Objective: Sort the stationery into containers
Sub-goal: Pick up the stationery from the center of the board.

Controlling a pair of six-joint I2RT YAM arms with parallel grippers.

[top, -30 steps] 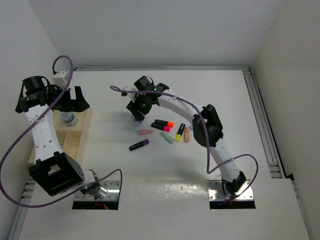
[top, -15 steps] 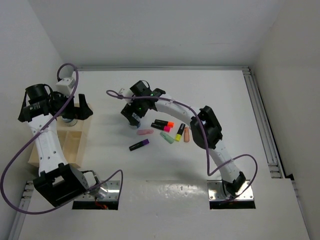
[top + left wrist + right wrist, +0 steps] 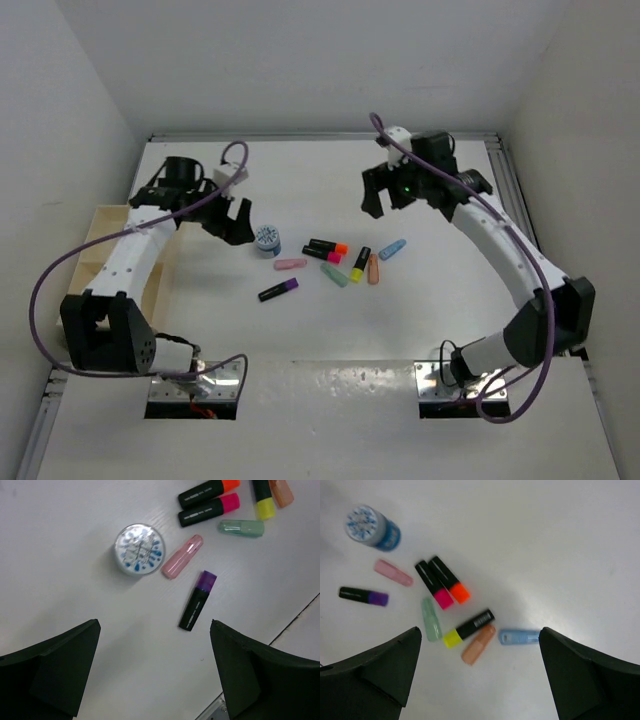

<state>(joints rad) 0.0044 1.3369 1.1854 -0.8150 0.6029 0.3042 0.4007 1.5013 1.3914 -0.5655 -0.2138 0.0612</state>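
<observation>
The left gripper (image 3: 230, 218) has its jaws spread wide and holds nothing. It hangs just left of the grey-blue patterned roll (image 3: 267, 240), which stands upright on the white table (image 3: 300, 170), clear of both fingers. One second earlier this gripper was over the wooden tray (image 3: 97, 232) at the left edge; the arm has since swung right, off the tray.

The right gripper (image 3: 385, 197) is also spread wide and empty. One second earlier it was down at the roll; it has now risen and moved to just right of the table's centre, high above the loose stationery.

The remaining stationery lies loose on the table, none of it in the tray:
- pink stub (image 3: 291, 264), just right of the roll
- purple highlighter (image 3: 278, 290), nearer the arm bases
- orange highlighter (image 3: 328, 245) and pink highlighter (image 3: 322, 254), side by side
- green stub (image 3: 334, 275)
- yellow highlighter (image 3: 360, 264), beside the salmon stub (image 3: 373, 269)
- blue stub (image 3: 392, 249), rightmost, now fully uncovered by the right arm
</observation>
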